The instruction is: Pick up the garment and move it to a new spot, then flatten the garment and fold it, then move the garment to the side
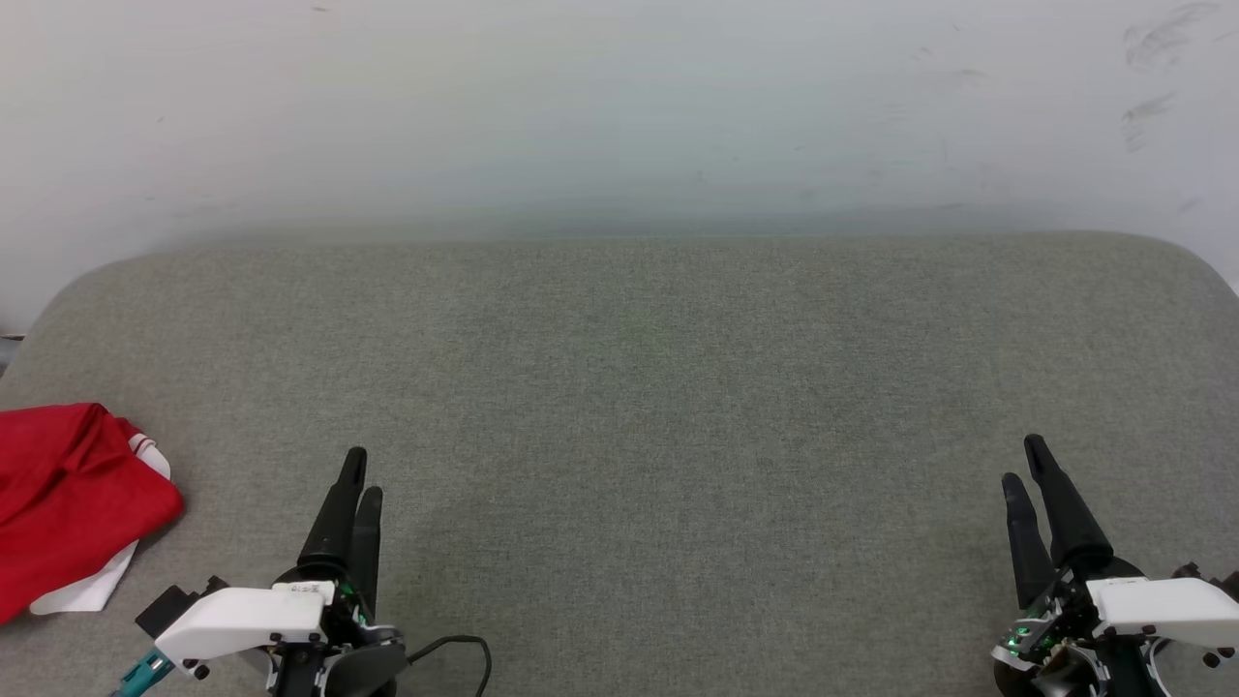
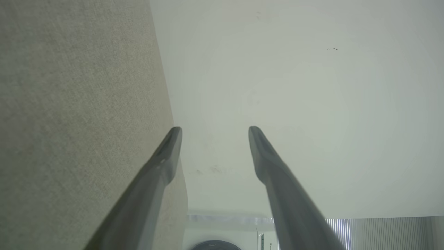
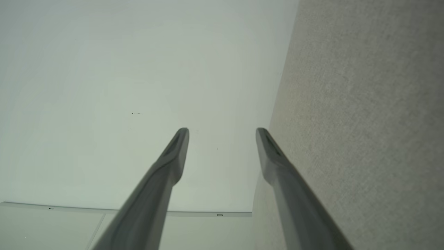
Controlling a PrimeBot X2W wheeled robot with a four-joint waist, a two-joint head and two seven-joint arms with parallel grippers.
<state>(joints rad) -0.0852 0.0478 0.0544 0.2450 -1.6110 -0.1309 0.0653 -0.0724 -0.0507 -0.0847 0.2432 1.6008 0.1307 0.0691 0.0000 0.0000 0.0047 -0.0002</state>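
Observation:
The garment (image 1: 68,494), bright red with a white sleeve end, lies bunched at the left edge of the grey padded surface (image 1: 639,387), partly cut off by the frame. My left gripper (image 1: 361,474) hovers at the lower left, a little to the right of the garment and apart from it. Its fingers (image 2: 166,156) stand spread in the left wrist view with nothing between them. My right gripper (image 1: 1024,460) sits at the lower right, far from the garment. In the right wrist view its fingers (image 3: 177,152) are also spread and empty.
A white wall (image 1: 619,106) rises right behind the padded surface. A black cable (image 1: 455,647) loops by the left arm at the bottom edge. The left wrist view catches a dark round object (image 2: 215,245) and vertical blinds (image 2: 381,232) low in the frame.

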